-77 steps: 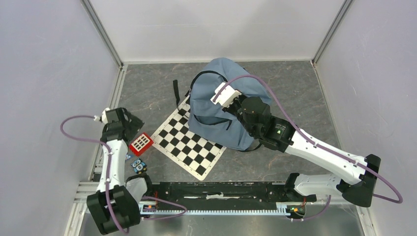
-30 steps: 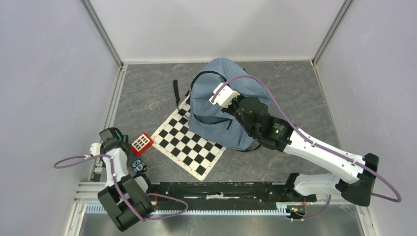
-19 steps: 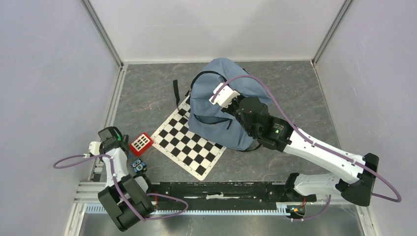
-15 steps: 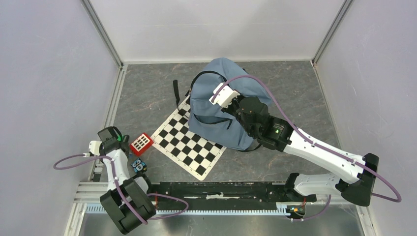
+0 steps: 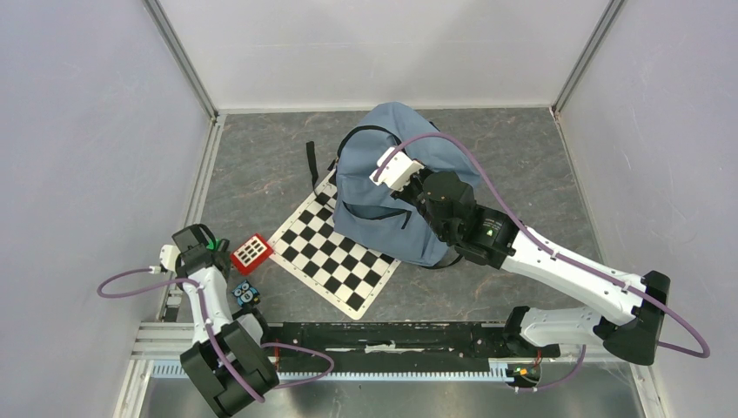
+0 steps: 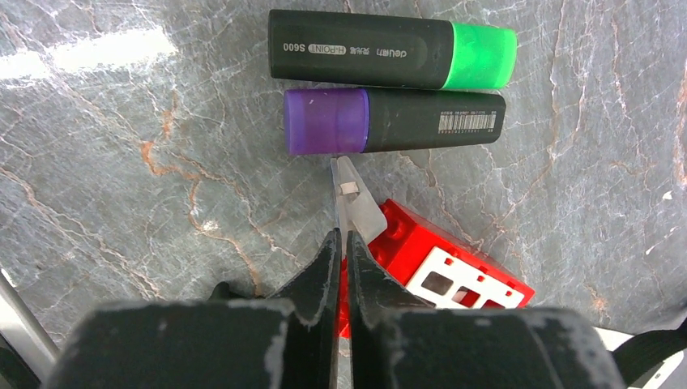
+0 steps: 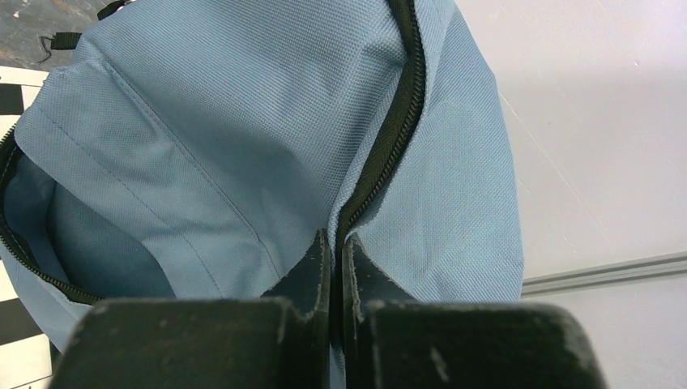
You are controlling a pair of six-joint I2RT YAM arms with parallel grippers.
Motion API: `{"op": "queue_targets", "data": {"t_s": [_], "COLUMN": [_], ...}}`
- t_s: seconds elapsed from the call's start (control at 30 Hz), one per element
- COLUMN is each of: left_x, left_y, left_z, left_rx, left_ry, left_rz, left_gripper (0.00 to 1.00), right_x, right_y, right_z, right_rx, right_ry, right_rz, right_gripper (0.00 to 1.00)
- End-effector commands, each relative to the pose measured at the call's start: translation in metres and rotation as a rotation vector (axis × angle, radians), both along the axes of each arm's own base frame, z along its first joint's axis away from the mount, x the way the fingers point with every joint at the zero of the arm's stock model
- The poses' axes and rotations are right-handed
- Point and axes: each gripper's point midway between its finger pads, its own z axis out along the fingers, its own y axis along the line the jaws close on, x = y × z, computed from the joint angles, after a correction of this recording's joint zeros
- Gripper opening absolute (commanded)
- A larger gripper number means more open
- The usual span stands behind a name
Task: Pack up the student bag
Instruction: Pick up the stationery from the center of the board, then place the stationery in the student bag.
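Observation:
The student bag (image 5: 387, 174), grey-blue, sits at the back centre with its black zip (image 7: 397, 113) open. My right gripper (image 7: 334, 237) is shut on the bag's zip edge and holds the opening up; in the top view the right gripper (image 5: 411, 187) is over the bag's middle. A red case with a white gridded face (image 5: 251, 252) lies at the left. My left gripper (image 6: 341, 235) is shut on the thin clear tab (image 6: 354, 207) sticking out of the red case (image 6: 454, 271); in the top view the left gripper (image 5: 224, 254) is at the case's left edge.
A green-capped highlighter (image 6: 393, 61) and a purple-capped highlighter (image 6: 393, 121) lie side by side just beyond the left fingertips. A chequered mat (image 5: 326, 252) lies partly under the bag. A small owl-patterned item (image 5: 245, 293) sits near the left arm's base.
The left jaws have closed onto the red case's clear tab, after the left arm drew back toward the near-left corner. The right arm and bag have not moved.

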Motion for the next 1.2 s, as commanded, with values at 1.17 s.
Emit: {"op": "queue_targets", "data": {"t_s": [1.17], "left_x": [0.133], "left_y": [-0.149], "left_z": [0.176], "left_rx": [0.204], "left_ry": [-0.516], "left_rz": [-1.099], "left_gripper": [0.02], "right_x": [-0.005], "right_y": [0.007], "right_z": [0.02], "right_rx": [0.058], "right_ry": [-0.009], "right_rz": [0.044], "right_gripper": [0.0]}}
